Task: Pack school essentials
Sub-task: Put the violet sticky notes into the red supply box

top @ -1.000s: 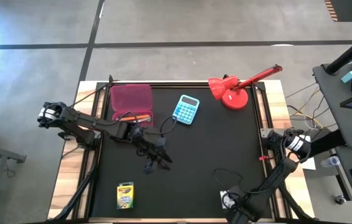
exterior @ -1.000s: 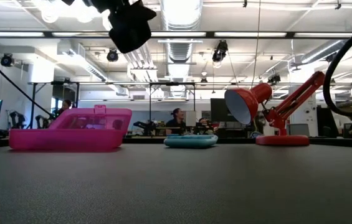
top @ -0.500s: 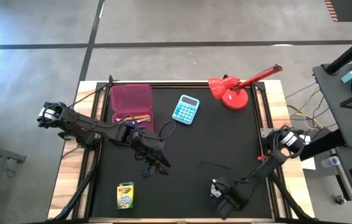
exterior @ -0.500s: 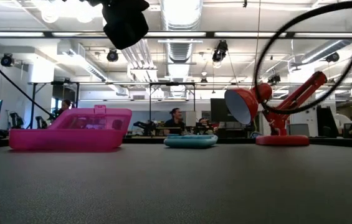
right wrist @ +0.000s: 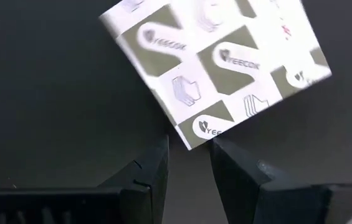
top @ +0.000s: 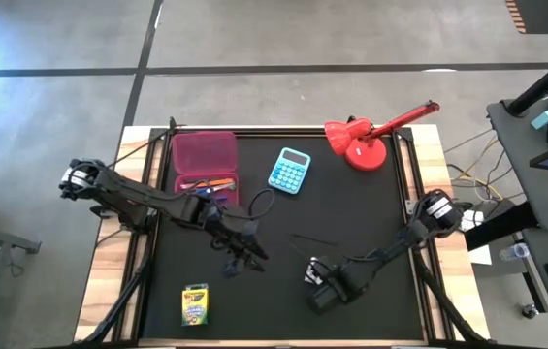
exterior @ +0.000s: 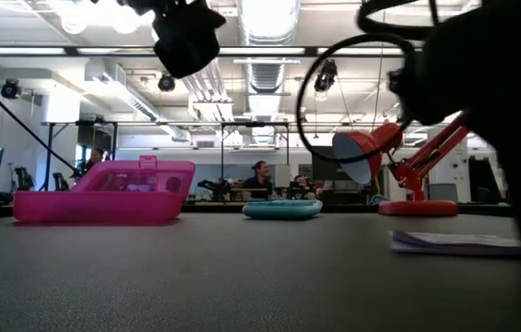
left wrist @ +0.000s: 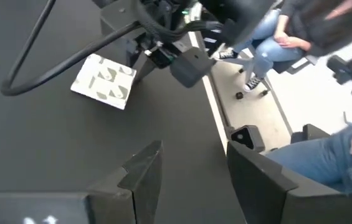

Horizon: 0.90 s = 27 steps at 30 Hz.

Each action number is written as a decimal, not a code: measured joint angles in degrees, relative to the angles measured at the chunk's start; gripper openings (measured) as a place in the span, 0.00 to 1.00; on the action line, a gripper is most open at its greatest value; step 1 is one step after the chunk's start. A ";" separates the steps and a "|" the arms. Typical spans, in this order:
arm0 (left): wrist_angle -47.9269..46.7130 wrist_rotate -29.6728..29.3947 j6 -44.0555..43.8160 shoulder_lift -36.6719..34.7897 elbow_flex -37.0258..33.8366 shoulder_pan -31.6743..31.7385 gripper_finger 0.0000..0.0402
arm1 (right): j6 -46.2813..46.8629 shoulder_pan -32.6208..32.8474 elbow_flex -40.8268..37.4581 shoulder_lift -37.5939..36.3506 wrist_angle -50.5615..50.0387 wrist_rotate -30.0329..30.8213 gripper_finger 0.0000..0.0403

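Note:
A white patterned square (right wrist: 219,62) lies flat on the black mat (top: 351,223) near the table's front, right of middle. It also shows in the low view (exterior: 454,243) and as the white patterned square (left wrist: 104,81) in the left wrist view. My right gripper (right wrist: 189,163) points down at one of its corners. My left gripper (top: 242,260) hangs open above the mat left of middle, nothing between its fingers (left wrist: 141,180). A yellow-green crayon box (top: 195,304) lies at the front left. An open pink case (top: 206,155) at the back left holds orange pencils (top: 210,181). My right gripper has one corner of the white square (right wrist: 191,138) between its two fingertips. The fingers come from above, pointing steeply down. The rest of the square lies flat on the mat (exterior: 426,242).
A turquoise calculator (top: 290,171) lies at the back middle, a red desk lamp (top: 366,143) at the back right. A loose cable (top: 312,239) trails over the mat by the right arm. A seated person (left wrist: 269,43) is beyond the table's edge.
My right gripper has swept along the table's near side toward the left, rolling its wrist. The white square has slid with it across the mat, still flat, and now shows fully in the low view. The left arm has kept still.

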 joint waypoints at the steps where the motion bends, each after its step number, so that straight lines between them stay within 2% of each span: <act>1: 0.01 -0.52 -0.77 0.39 0.00 0.00 0.40 | -0.72 -0.28 0.45 0.07 0.14 0.27 0.27; 7: 2.11 -2.88 -6.94 5.25 -0.02 0.00 0.40 | -3.54 -0.37 4.48 -1.90 -0.12 2.78 0.27; 15: 17.02 -2.87 -16.17 14.61 0.26 -0.02 0.40 | -3.38 0.46 7.10 -6.30 -6.53 3.96 0.27; 22: 24.15 -7.88 -28.47 19.88 0.40 0.39 0.40 | -4.48 0.42 2.75 -11.51 -7.75 1.87 0.31; 27: 28.32 -8.95 -36.37 23.51 1.21 0.37 0.40 | -7.65 0.07 -2.92 -15.65 -2.93 0.78 0.38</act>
